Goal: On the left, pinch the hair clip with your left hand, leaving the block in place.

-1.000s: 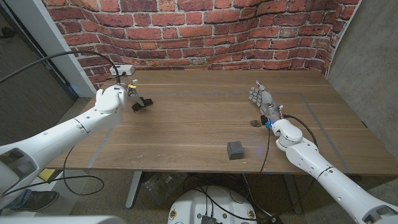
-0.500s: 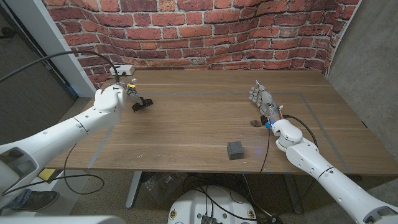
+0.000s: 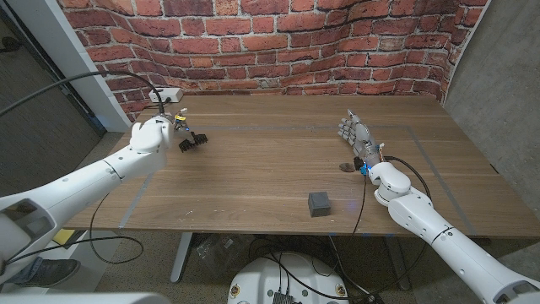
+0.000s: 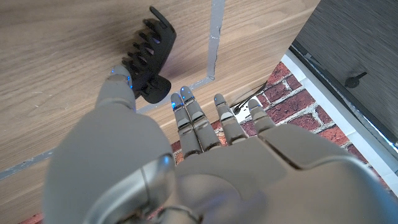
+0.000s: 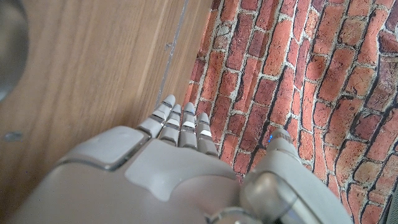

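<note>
one small dark grey cube block (image 3: 319, 203) sits near front edge of wooden table (image 3: 253, 181), well apart from both hands. right hand (image 3: 357, 138) further back on right, fingers extended together, gripping nothing. left hand (image 3: 153, 134) at far left, thumb tip touching black toothed plastic hair clip (image 3: 193, 141) lying on tabletop; other fingers (image 4: 194, 118) straight, off clip.

Even, bright light; soft shadows; head view edges bowed; wrist foregrounds blurred.
</note>
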{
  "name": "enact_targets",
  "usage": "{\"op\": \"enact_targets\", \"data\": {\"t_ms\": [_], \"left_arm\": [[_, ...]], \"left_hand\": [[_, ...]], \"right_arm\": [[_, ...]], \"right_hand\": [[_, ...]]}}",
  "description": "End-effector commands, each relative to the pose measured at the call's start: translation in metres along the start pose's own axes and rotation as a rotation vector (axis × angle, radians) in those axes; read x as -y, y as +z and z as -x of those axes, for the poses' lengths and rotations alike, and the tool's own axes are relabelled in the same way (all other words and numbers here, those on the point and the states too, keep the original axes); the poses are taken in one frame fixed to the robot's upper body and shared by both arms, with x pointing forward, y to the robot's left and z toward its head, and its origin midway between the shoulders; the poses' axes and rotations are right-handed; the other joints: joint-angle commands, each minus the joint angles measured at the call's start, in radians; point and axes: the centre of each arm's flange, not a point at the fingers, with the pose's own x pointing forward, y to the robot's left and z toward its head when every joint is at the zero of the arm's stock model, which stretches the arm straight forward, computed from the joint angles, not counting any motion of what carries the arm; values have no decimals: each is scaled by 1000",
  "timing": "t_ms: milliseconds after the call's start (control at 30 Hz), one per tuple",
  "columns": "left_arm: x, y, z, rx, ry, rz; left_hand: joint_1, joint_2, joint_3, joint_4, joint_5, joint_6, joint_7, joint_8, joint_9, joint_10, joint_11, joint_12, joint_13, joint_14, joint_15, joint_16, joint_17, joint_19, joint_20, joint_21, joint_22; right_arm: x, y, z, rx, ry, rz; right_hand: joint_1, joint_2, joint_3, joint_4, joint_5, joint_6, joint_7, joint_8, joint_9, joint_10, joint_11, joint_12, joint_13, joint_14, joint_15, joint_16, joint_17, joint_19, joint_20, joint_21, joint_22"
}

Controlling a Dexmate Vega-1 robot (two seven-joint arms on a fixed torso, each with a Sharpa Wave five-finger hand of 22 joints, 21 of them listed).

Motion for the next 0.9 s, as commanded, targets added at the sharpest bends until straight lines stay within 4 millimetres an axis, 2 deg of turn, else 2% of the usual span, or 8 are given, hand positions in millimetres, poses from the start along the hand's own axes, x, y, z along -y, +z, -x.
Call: {"op": "enact_targets", "data": {"t_ms": [33, 300, 467, 733, 767, 900], "left_arm": [[2, 4, 0, 11, 22, 12], [8, 8, -1, 21, 15, 29], [8, 8, 0, 20, 16, 35], [10, 9, -1, 25, 18, 45], [9, 7, -6, 33, 16, 47], [9, 8, -6, 37, 33, 56]], "left_hand": [[5, 12, 10, 1, 3, 10, 0, 3, 2, 13, 1, 6, 2, 13, -41, 7, 4, 10, 3, 10, 2], [20, 23, 16, 1, -1, 32, -2, 8, 2, 21, 0, 6, 5, 23, -64, 7, 5, 30, 3, 12, 2], [37, 37, 24, 1, -8, 75, -1, 22, 2, 63, 0, 18, 12, 46, -80, 10, 6, 49, 4, 10, 1], [43, 39, 25, 0, -13, 82, 3, 22, 2, 76, 0, 19, 12, 56, -87, 11, 6, 58, 3, 10, 1], [44, 40, 25, 1, -14, 87, 4, 24, 2, 79, 0, 19, 12, 62, -90, 12, 6, 62, 3, 10, 1], [60, 54, 33, 1, -23, 130, 2, 36, 1, 116, 0, 25, 14, 80, -101, 12, 6, 88, 3, 12, 1]], "right_arm": [[2, -1, 1, -2, -4, 0], [3, 1, 1, -2, -4, 5], [4, 2, 0, 0, -4, 5], [5, 2, 0, -4, -6, 6], [5, 2, 0, -5, -6, 6], [5, 3, -1, -7, -3, 10]], "right_hand": [[7, 2, -2, -4, -1, 4, -2, -1, 5, 8, -3, 0, 3, -2, 7, -1, 6, 3, 0, -4, 4], [7, 2, -2, -4, -1, 5, -2, 0, 5, 9, -4, 0, 3, -3, 7, -2, 6, 4, 1, -5, 4], [7, 2, -3, -4, -1, 4, -2, -1, 5, 10, -4, 0, 3, -2, 7, -1, 6, 4, 2, -7, 4], [8, 2, -3, -4, -1, 4, -2, -1, 5, 9, -3, 0, 3, -3, 7, -2, 5, 4, 2, -8, 4], [8, 3, -3, -4, -1, 4, -3, -1, 5, 9, -4, 0, 3, -3, 7, -2, 5, 4, 2, -8, 4], [7, 3, -3, -4, -1, 3, -3, -1, 5, 9, -4, -1, 3, -3, 7, -2, 6, 5, 2, -9, 4]]}}
